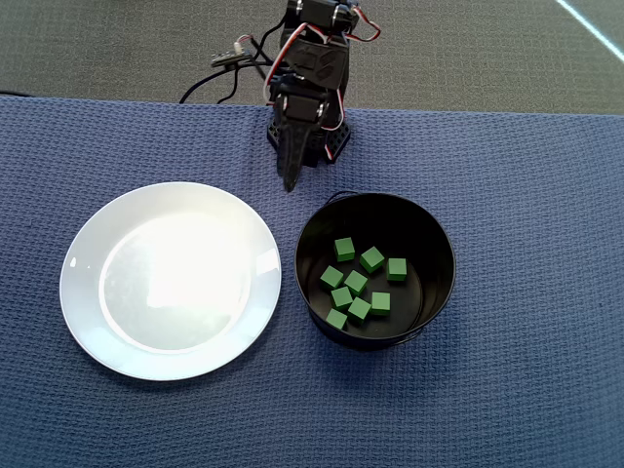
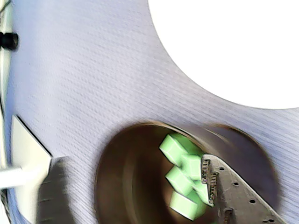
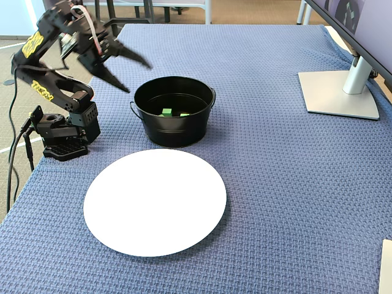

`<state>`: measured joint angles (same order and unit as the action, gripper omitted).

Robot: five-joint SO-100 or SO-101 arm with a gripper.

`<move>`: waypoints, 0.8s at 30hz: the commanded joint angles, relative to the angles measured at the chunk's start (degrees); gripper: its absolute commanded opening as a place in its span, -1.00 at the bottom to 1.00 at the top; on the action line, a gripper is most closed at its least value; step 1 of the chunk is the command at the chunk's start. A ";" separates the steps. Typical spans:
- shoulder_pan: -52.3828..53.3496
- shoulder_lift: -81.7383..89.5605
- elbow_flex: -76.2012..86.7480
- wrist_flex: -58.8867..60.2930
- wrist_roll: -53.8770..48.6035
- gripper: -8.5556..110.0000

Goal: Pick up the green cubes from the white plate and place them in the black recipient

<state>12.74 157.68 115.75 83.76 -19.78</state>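
With the white plate (image 1: pixel 171 281) bare in all three views, the green cubes (image 1: pixel 357 282) lie clustered on the floor of the black recipient (image 1: pixel 375 270), at about three o'clock from the plate in the overhead view; nine can be counted there, and any further one may be hidden by the wall. The gripper (image 3: pixel 125 73), jaws spread wide and holding nothing, hangs in the air beside the pot's rim in the fixed view, at roughly ten o'clock from it, above the blue woven cloth (image 1: pixel 526 390). In the wrist view the recipient (image 2: pixel 140 186) fills the lower frame with pale green blocks inside. The transfer looks complete or nearly so. The remaining risk, as a judgement, is a careless retreat: a low sweep of the open fingers could clip the pot's rim or its wire handle, nudge it across the cloth or tip it, spilling cubes; a monitor stand (image 3: pixel 340 92) sits well apart
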 commanded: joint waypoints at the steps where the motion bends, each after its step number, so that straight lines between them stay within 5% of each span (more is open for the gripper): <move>1: 0.18 8.17 5.45 4.13 2.02 -0.61; 13: 1.05 19.25 22.85 3.52 5.10 -0.85; 24: -0.79 20.92 23.20 3.78 6.68 -0.86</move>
<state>12.04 178.77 139.04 88.68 -13.80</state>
